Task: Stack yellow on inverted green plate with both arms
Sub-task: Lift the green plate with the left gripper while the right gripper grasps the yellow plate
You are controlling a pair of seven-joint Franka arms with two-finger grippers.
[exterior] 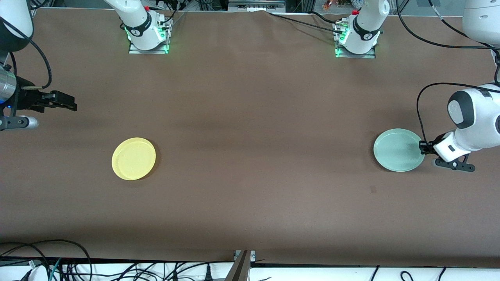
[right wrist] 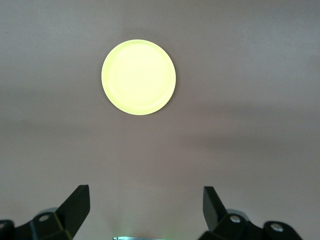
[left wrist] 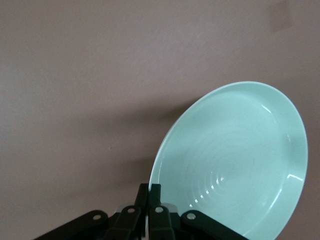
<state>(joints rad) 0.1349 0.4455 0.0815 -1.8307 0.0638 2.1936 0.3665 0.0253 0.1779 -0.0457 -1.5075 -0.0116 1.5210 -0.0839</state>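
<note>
The pale green plate (exterior: pixel 397 150) is held off the table, hollow side up, near the left arm's end of the table. My left gripper (exterior: pixel 423 147) is shut on its rim at the edge toward that end. In the left wrist view the black fingers (left wrist: pixel 161 186) pinch the rim of the green plate (left wrist: pixel 235 160). The yellow plate (exterior: pixel 133 158) lies flat toward the right arm's end, rim up. My right gripper (exterior: pixel 69 104) hangs above the table there, open and holding nothing, short of the yellow plate (right wrist: pixel 138 77); its gripper (right wrist: pixel 146 200) shows wide apart in the right wrist view.
Brown cloth covers the table (exterior: pixel 250 117). The two arm bases (exterior: pixel 147 33) (exterior: pixel 357 37) stand along the edge farthest from the front camera. Cables (exterior: pixel 78 269) hang below the nearest edge.
</note>
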